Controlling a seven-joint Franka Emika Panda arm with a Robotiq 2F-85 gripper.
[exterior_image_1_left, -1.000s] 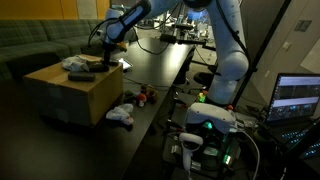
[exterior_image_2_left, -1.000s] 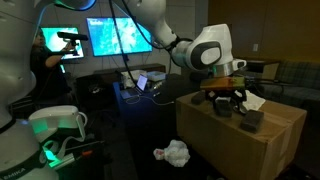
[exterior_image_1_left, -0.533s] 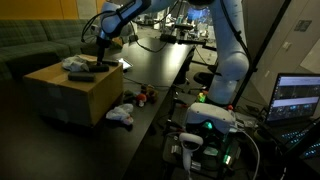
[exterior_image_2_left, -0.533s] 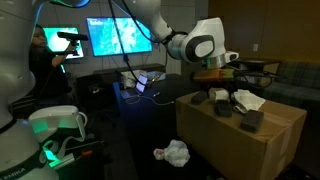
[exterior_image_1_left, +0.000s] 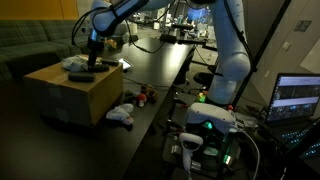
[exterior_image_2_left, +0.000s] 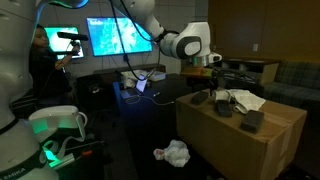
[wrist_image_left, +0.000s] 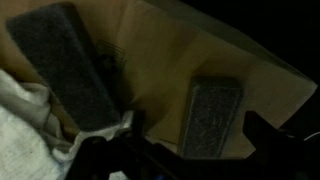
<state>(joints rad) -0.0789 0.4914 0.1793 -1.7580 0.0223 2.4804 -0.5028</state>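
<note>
Robotics lab: wall monitors (exterior_image_2_left: 112, 38), cluttered workbench (exterior_image_1_left: 160, 62)

Gray blocks (wrist_image_left: 70, 65), cloth (exterior_image_2_left: 245, 99) atop cardboard box (exterior_image_1_left: 70, 98)

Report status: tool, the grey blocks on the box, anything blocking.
Tool open, empty, above cardboard box. Long grey block and short grey block lie apart on top, untouched. White cloth beside long one.

I record a crumpled white cloth (exterior_image_1_left: 121, 116) on a long black table (exterior_image_1_left: 165, 62). A green upholstered sofa (exterior_image_1_left: 30, 45) stands behind. In an exterior view, I also see two glowing blue wall screens (exterior_image_2_left: 118, 37) and a lit laptop screen (exterior_image_1_left: 297, 98).
</note>
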